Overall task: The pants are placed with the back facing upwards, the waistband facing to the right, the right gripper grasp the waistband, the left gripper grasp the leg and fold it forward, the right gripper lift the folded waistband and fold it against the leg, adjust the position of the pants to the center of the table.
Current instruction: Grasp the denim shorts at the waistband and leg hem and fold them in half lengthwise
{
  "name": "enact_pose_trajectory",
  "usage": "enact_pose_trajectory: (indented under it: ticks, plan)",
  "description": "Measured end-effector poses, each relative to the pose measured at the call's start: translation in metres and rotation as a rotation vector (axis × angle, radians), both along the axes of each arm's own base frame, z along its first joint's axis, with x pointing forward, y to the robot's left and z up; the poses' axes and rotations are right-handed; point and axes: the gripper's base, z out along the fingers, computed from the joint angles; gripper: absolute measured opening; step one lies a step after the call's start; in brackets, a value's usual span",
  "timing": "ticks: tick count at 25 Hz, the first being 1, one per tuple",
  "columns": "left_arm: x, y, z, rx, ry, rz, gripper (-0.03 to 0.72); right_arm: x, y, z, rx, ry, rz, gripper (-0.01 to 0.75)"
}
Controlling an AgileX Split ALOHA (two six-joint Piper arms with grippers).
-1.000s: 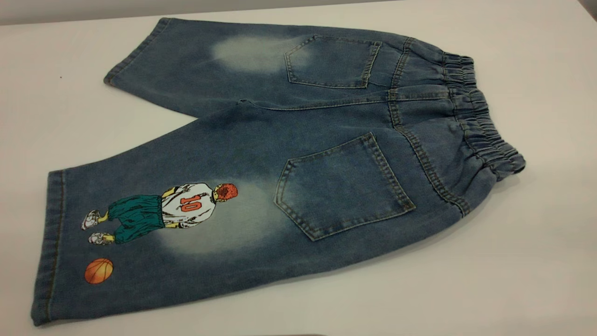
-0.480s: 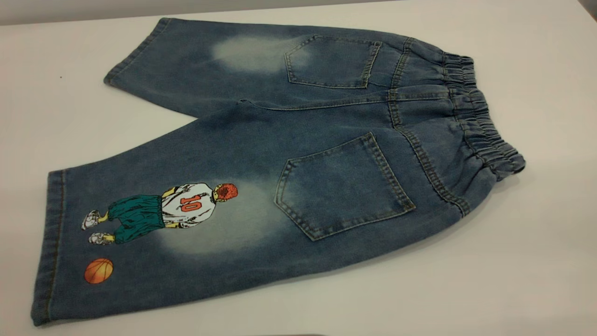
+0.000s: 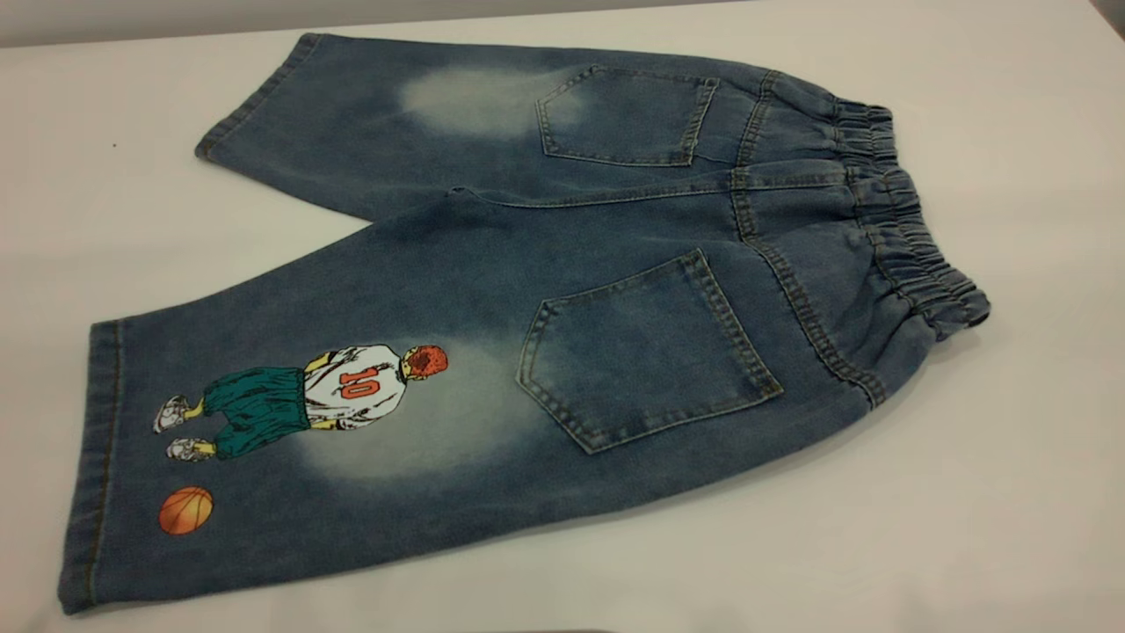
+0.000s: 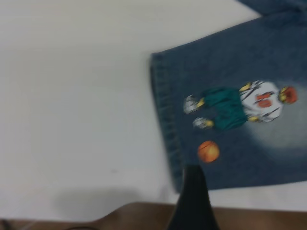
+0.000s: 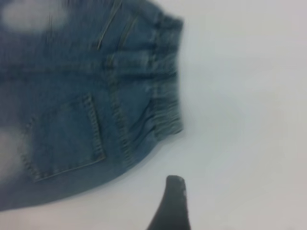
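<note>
I see the pants [image 3: 545,308] lying flat and back-up on the table [image 3: 1011,492], unfolded, with nothing yet gripped. Taking the waistband [image 3: 905,220] as my landmark: the two legs run away from it along the pants' long axis, so the garment lies crosswise between my two arms, with the waistband at the right arm's end. The leg [image 3: 264,422] with the player print and the orange ball ends at a hem at the far end from the waistband, on the near side of the pants.

In the left wrist view, the left gripper [image 4: 193,201] shows as one dark finger tip just beside that hem corner, close to the ball, above the table edge. I cannot tell whether its jaws are spread or pressed together.

In the right wrist view, the right gripper [image 5: 172,203] shows one dark finger tip over bare table, a little off the waistband's near corner and not touching it. Its state I cannot tell either.

My judgement: each arm is nearest its own target, and both must still come down toward the pants first.
</note>
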Motion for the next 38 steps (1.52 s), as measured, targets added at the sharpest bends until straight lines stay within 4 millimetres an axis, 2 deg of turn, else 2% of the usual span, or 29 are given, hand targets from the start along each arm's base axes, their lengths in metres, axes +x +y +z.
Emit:
enact_pose_trajectory:
  ticks: [5,8,14,17,23,27,38]
  plan:
    - [0.038,-0.006,-0.010,-0.041,0.028,-0.022,0.529,0.050,0.009,-0.019,0.090,0.122,0.037,0.580]
    - [0.055,-0.007,-0.017,-0.047,0.047,-0.027,0.529,0.076,0.016,-0.036,0.159,0.185,0.064,0.580]
    - [0.077,-0.007,-0.029,-0.042,0.060,-0.012,0.529,0.120,0.027,-0.080,0.275,0.295,0.091,0.580]
    - [0.083,-0.006,-0.032,-0.039,0.056,-0.005,0.529,0.138,0.029,-0.108,0.307,0.350,0.075,0.580]
    - [0.088,-0.006,-0.031,-0.037,0.020,0.003,0.529,0.160,0.030,-0.159,0.351,0.427,0.030,0.580]
    - [0.089,-0.005,-0.030,-0.037,0.004,0.006,0.529,0.167,0.030,-0.183,0.364,0.443,0.010,0.580]
    - [0.089,-0.005,-0.030,-0.036,0.004,0.005,0.529,0.175,0.026,-0.213,0.344,0.471,-0.037,0.580]
